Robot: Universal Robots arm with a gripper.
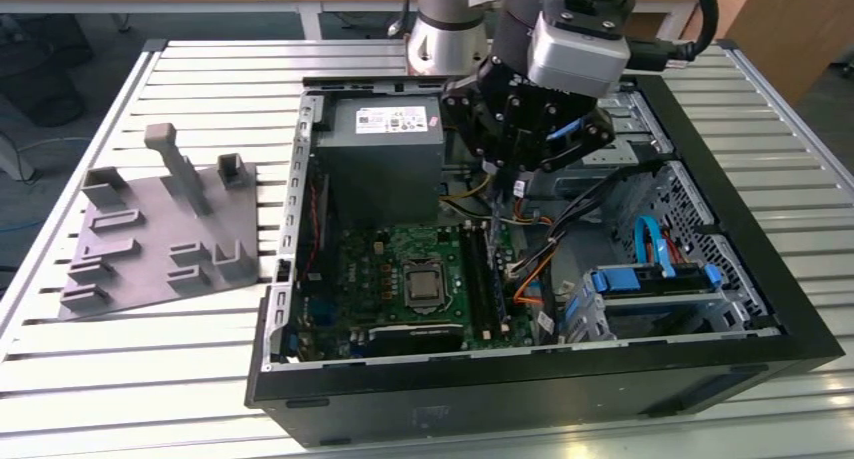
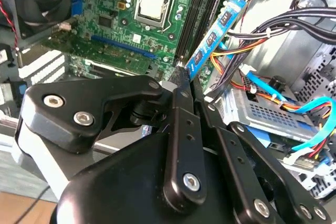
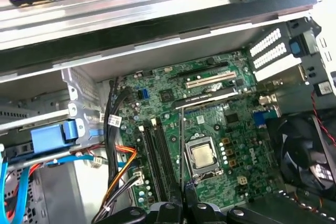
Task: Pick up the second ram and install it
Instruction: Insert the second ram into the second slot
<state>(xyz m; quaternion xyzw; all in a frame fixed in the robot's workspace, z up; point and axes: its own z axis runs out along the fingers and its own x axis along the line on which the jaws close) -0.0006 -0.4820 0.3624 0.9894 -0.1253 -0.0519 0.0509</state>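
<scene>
The black gripper (image 2: 185,75) fills the front of the second wrist view. It is closed tight on one end of the ram (image 2: 215,35). The ram is a thin blue stick with dark chips. It sticks out from the fingertips, up in the air, and touches nothing else.

Under it lies the green board (image 2: 105,9) inside the open case (image 1: 534,384). The long black slots (image 2: 195,19) run just beside the ram. The square chip (image 2: 152,4) sits on the far side of the slots. A bunch of wires (image 2: 273,30) hangs near the ram's other side.

In the exterior view the gripper hangs over the middle of the case, above the board.

I think the picking up is done and this is the carrying step. The ram is not in a slot yet. I cannot tell if a slot already has a stick in it.

To fit, I think the ram's long edge must line up with an empty slot. It must go down straight, not tilted, and stay clear of the wires.
</scene>
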